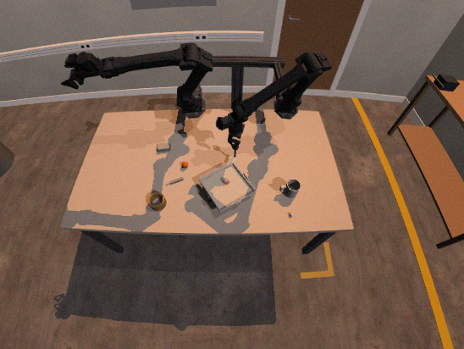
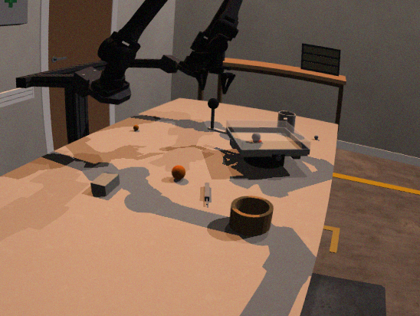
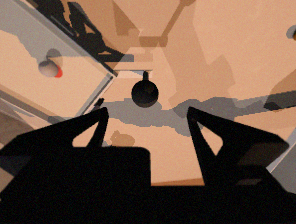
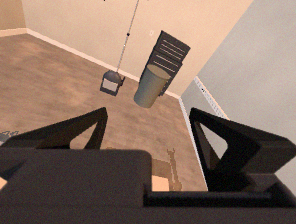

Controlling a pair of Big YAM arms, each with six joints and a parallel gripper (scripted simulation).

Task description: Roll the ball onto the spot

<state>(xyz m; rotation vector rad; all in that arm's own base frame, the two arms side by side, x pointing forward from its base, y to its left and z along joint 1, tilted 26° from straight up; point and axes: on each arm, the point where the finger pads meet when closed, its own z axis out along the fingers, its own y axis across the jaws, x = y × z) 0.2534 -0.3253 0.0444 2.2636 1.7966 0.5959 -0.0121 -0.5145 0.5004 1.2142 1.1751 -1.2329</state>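
The clear-lidded plate (image 1: 245,177) (image 2: 268,152) (image 3: 30,20) sits about level on a dark pivot base at the table's middle. Inside it, the steel ball (image 1: 223,180) (image 2: 256,136) (image 3: 48,67) rests against the red printed spot (image 1: 227,181) (image 2: 260,141) (image 3: 59,73), partly covering it. A black knob (image 2: 213,103) (image 3: 145,93) on a thin stem stands at the plate's far corner. My left gripper (image 1: 234,141) (image 2: 214,82) (image 3: 147,111) is open and empty, just above the knob. My right gripper (image 1: 69,80) (image 4: 148,112) is open and empty, held high beyond the table's edge, over the floor.
An orange ball (image 1: 185,164) (image 2: 178,172), a grey block (image 1: 162,146) (image 2: 104,184), a small pen-like stick (image 1: 174,181) (image 2: 207,193) and a brown ring (image 1: 156,200) (image 2: 251,215) lie beside the plate. A dark cup (image 1: 291,187) (image 2: 287,116) and a tiny dark ball (image 1: 290,214) (image 2: 316,137) are on its other side.
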